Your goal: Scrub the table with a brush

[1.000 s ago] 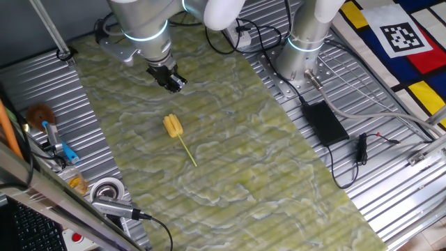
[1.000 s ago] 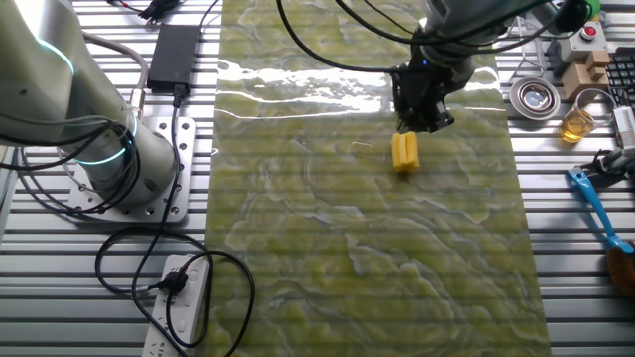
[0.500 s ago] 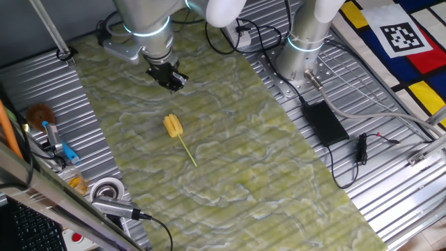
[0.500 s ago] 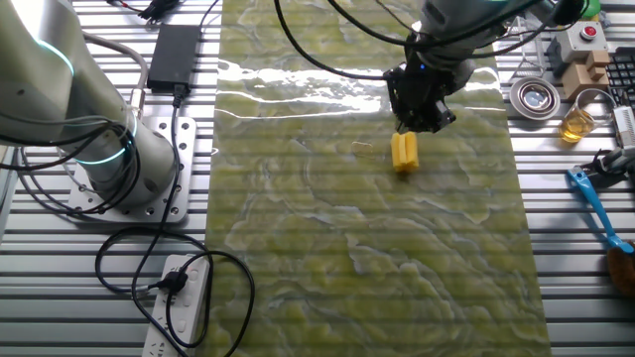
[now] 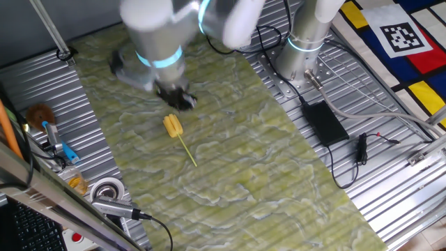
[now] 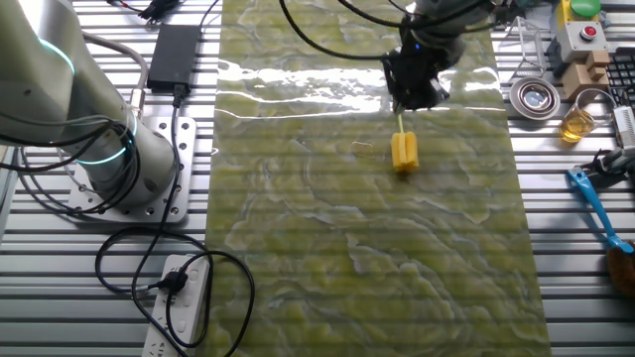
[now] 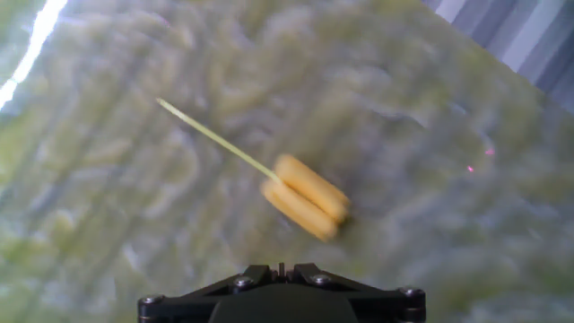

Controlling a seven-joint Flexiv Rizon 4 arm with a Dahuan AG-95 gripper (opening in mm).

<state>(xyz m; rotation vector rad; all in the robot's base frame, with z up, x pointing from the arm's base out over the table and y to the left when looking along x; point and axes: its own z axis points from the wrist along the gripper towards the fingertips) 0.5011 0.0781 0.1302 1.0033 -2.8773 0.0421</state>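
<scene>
The brush (image 5: 173, 126) lies flat on the green-yellow marbled table (image 5: 265, 160), its chunky yellow head toward the far side and its thin handle pointing to the near right. My gripper (image 5: 181, 101) is blurred by motion and hovers just above and beside the brush head, closed and empty. In the other fixed view the gripper (image 6: 417, 94) sits over the handle end of the brush (image 6: 404, 152). The hand view shows the brush (image 7: 305, 197) on the table (image 7: 448, 224) below; only the gripper housing shows at the bottom edge.
A brown fuzzy brush (image 5: 40, 113) with a blue handle (image 5: 59, 143) and a tape roll (image 5: 106, 188) lie on the ribbed metal at the left. A second arm base (image 5: 303, 49) and a black power adapter (image 5: 324, 120) stand to the right.
My gripper has moved fast across the table toward the brush and now hangs over it. The brush has not moved.
</scene>
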